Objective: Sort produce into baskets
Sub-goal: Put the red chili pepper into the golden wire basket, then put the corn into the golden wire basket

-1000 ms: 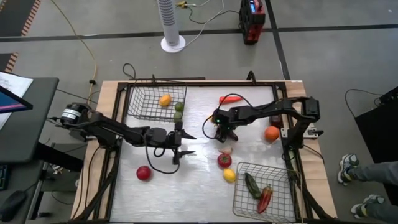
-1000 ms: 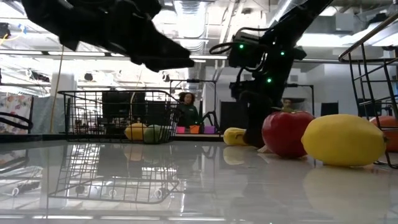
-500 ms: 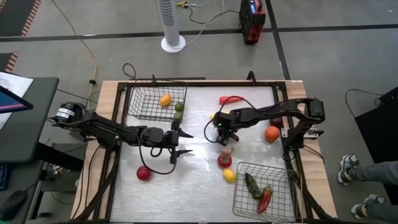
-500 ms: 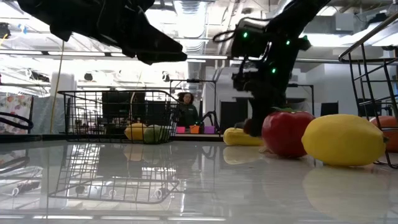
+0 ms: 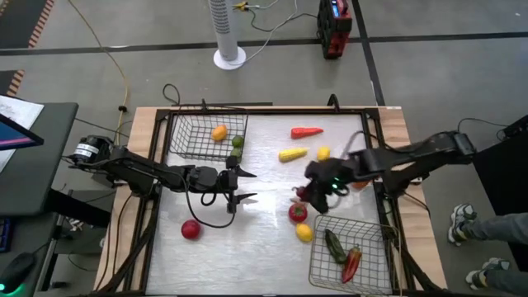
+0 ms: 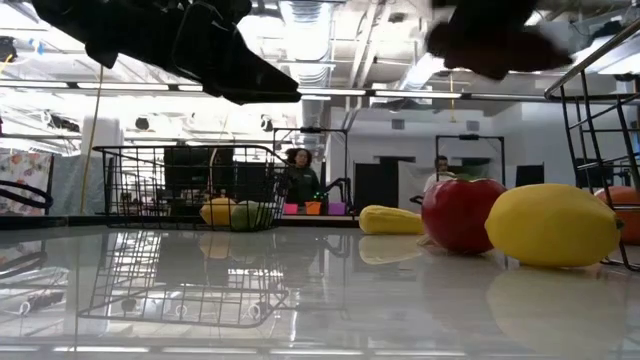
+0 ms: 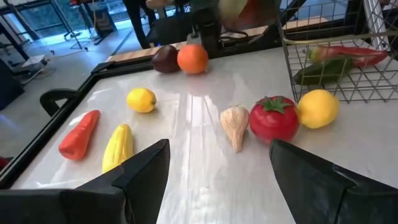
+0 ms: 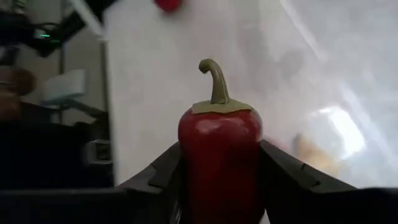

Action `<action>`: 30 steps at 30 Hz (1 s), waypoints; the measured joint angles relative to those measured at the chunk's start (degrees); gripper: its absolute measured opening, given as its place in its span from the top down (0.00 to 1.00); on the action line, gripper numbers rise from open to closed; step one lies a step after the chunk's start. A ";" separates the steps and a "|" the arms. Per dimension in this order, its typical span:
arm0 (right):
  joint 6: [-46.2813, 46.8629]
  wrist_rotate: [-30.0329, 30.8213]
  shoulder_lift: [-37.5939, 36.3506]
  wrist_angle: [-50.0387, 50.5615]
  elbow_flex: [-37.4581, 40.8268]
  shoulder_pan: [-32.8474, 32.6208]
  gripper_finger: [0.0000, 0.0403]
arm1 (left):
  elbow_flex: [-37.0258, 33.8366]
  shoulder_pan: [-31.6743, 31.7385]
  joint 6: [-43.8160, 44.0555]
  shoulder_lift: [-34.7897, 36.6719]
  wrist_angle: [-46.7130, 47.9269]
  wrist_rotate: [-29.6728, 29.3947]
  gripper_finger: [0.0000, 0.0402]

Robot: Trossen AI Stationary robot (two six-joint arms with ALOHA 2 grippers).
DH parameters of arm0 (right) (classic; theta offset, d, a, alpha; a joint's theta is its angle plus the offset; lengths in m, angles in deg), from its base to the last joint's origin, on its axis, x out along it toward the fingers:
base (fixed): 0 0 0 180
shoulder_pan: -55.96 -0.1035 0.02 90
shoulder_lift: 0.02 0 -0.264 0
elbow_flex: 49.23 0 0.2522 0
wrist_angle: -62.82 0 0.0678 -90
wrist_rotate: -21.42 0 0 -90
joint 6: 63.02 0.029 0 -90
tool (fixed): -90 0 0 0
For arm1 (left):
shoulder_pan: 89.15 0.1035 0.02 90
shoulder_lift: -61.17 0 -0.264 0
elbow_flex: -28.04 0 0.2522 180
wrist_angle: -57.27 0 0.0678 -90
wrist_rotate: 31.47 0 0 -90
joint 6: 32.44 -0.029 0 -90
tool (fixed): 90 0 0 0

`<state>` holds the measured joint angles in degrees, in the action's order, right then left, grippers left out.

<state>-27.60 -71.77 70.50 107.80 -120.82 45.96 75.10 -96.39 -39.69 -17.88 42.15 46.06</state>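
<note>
On the far left of the glossy white table [image 5: 264,239] we see a smooth round red toy fruit [image 5: 190,229], alone near the front edge. Behind it sits the square dark wire-grid basket at the back-left [image 5: 186,136], w/ a round orange-yellow fruit [image 5: 219,132] and two small green ones [image 5: 237,142] inside.

The left gripper [image 5: 239,186] hovers over the table mid-left, its two dark pointed fingers [image 7: 146,171] spread wide w/ nothing between them.

Toward the centre-back lie a long matte red carrot-shaped piece [image 5: 306,131], a bumpy long yellow corn-like piece [image 5: 292,153] and a small round yellow fruit [image 5: 322,153], well apart from each other.

The right gripper [image 5: 318,191] is just right of centre, blurred in the high view. In the right wrist view its jaws are narrowed onto a glossy red bell pepper w/ curled green stem [image 8: 221,149], gripped at both sides, stem pointing away from the wrist.

Just in front: a ribbed whitish garlic bulb [image 7: 235,124], touching or nearly touching a shiny red tomato w/ green top [image 5: 298,212], then a smooth yellow lemon [image 5: 304,233] beside the front-right dark wire-grid basket [image 5: 375,272]. That basket holds a long green pepper [image 5: 336,246] and a long red chilli [image 5: 352,262].

Near the right edge, a round orange [image 7: 193,58] and a dark purple rounded piece [image 7: 165,58] sit side by side.
</note>
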 joint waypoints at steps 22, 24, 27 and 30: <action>33.80 14.09 -0.26 26.32 -4.34 -22.31 0.27 | 0.02 0.00 4.15 0.76 -0.29 3.07 0.34; 33.86 15.78 -0.74 31.20 -5.99 -21.04 0.27 | 0.02 -0.12 4.53 0.76 0.20 3.12 0.34; 33.19 16.97 -0.87 36.54 -6.42 -16.93 0.26 | 0.02 -0.20 4.84 0.76 1.00 3.13 0.34; 27.44 17.05 0.01 34.39 -5.81 -11.40 0.26 | 0.02 -0.20 5.00 0.76 1.07 3.13 0.34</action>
<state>-0.16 -54.72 70.51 142.19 -126.62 34.56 75.12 -96.59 -34.70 -17.11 43.22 49.19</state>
